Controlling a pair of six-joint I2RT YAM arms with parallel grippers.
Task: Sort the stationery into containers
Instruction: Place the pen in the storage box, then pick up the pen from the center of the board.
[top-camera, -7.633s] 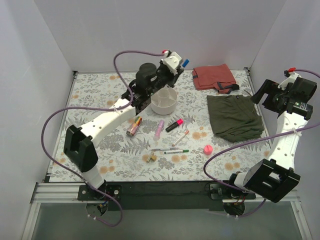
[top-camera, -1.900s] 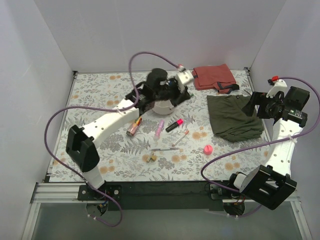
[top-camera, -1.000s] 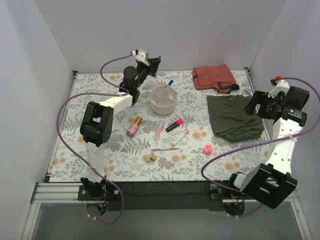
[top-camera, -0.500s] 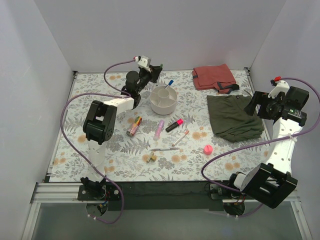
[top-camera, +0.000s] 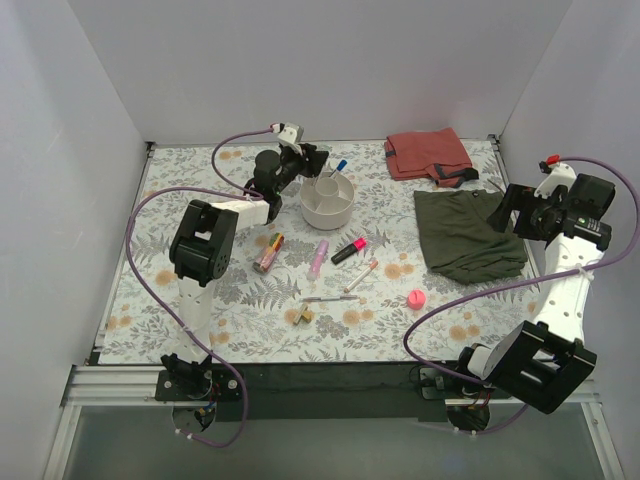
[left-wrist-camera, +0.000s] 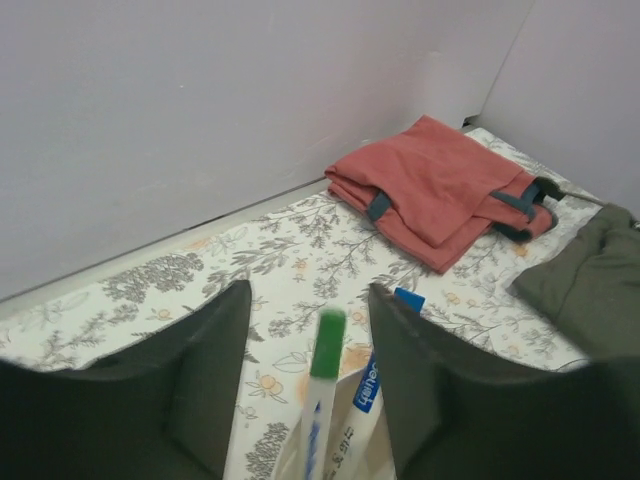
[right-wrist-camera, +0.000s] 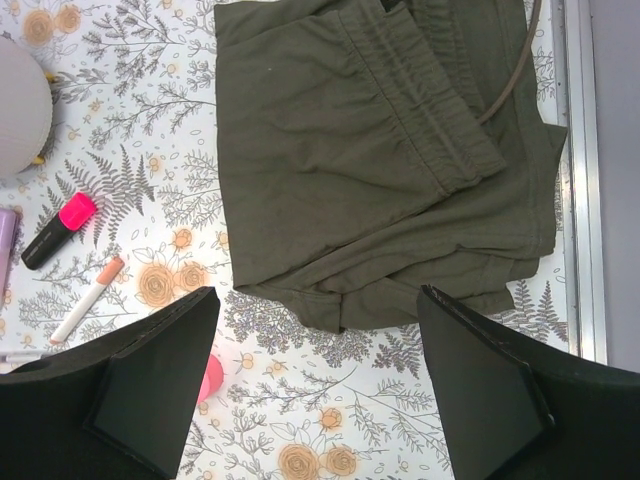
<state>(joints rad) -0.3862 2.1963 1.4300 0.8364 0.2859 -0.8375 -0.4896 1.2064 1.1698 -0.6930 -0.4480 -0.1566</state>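
The white bowl (top-camera: 328, 203) stands at the back middle of the table. A blue-capped pen (top-camera: 339, 167) leans out of it. My left gripper (top-camera: 312, 158) hovers at the bowl's rear left rim, open. In the left wrist view a green-capped pen (left-wrist-camera: 325, 365) stands blurred between the jaws with a gap on each side, next to the blue-capped pen (left-wrist-camera: 386, 365). On the table lie a patterned tube (top-camera: 268, 252), a lilac tube (top-camera: 320, 257), a highlighter (top-camera: 349, 249), a pink-capped pen (top-camera: 362, 275), a thin pen (top-camera: 330, 298), tan bits (top-camera: 302, 315) and a pink ball (top-camera: 416, 298). My right gripper (top-camera: 520, 212) hangs open and empty over the olive cloth.
A folded red cloth (top-camera: 430, 155) lies at the back right, with an olive-green cloth (top-camera: 468, 235) in front of it. White walls close the table on three sides. The left arm's purple cable loops over the left part of the table.
My left gripper has come down toward the bowl's rim, and its jaws have parted around the green-capped pen. The right arm has stayed put.
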